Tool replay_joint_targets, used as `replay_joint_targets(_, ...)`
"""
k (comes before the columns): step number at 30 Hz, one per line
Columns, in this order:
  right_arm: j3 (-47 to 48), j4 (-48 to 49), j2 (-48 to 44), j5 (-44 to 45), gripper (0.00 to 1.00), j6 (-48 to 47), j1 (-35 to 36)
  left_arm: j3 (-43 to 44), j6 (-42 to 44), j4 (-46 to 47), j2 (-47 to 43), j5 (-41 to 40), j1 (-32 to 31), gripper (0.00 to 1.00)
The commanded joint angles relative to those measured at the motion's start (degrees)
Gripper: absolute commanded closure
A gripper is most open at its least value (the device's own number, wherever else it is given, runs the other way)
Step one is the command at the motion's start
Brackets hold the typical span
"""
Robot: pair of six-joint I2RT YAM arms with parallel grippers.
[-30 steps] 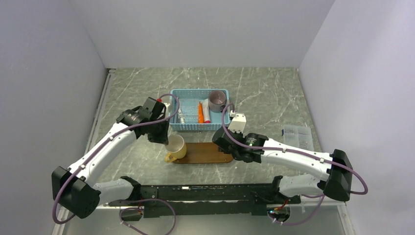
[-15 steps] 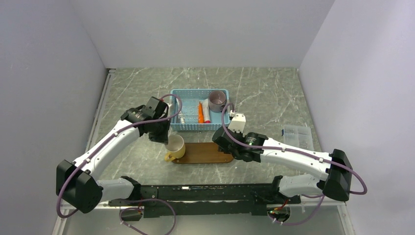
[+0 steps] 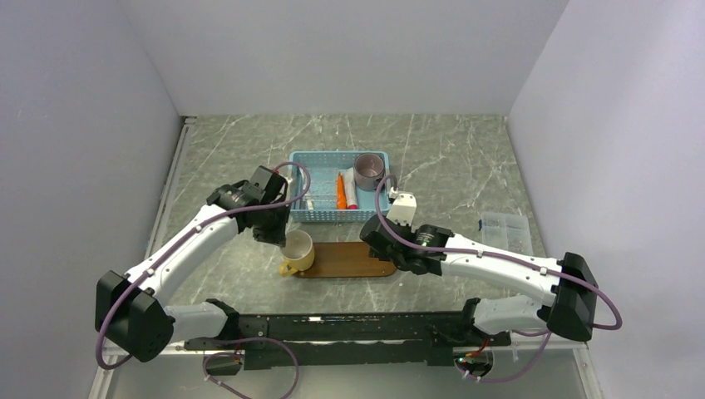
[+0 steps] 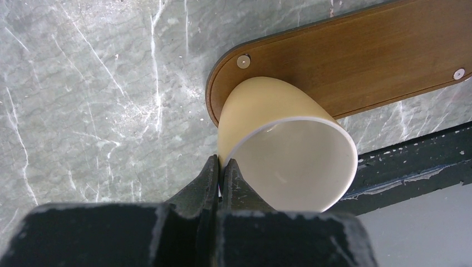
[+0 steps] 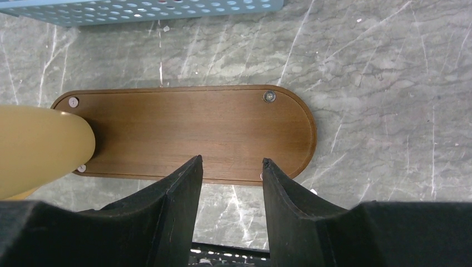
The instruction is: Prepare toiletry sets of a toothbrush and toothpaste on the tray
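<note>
The dark-brown oval tray [image 3: 353, 260] lies on the table in front of the light-blue basket [image 3: 332, 155]. A yellow cup [image 3: 298, 249] is at the tray's left end, tilted [image 4: 289, 161]. My left gripper [image 4: 221, 164] is shut on the cup's rim, with one finger inside and one outside. My right gripper [image 5: 231, 162] stands open and empty over the near edge of the tray [image 5: 195, 133]. The orange toothpaste [image 3: 341, 191] lies in the basket. A thin white toothbrush [image 3: 308, 199] lies in the basket's left part, partly hidden by my left wrist.
In the basket there is also a grey cup [image 3: 369, 170] and a white tube [image 3: 352, 193]. A clear plastic box [image 3: 505, 231] sits on the table at the right. The arms' black base rail [image 3: 349, 328] runs along the near edge.
My left arm has shifted a little, its wrist lower and closer to the cup. The cup, the tray and my right arm stay where they were.
</note>
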Motion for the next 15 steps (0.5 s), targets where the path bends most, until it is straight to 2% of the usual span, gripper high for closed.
replay_joint_targets(1,-0.4,2.1,0.1,-0.5,0.53,-0.3,-0.2,0.4,-0.3,1.9,-0.8,0.3,-1.0,1.0)
replay_joint_targets(15,-1.0,2.0,-0.5,-0.4,0.52,0.0,-0.3,1.1,-0.5,1.7,0.4,-1.1,-1.9,0.99)
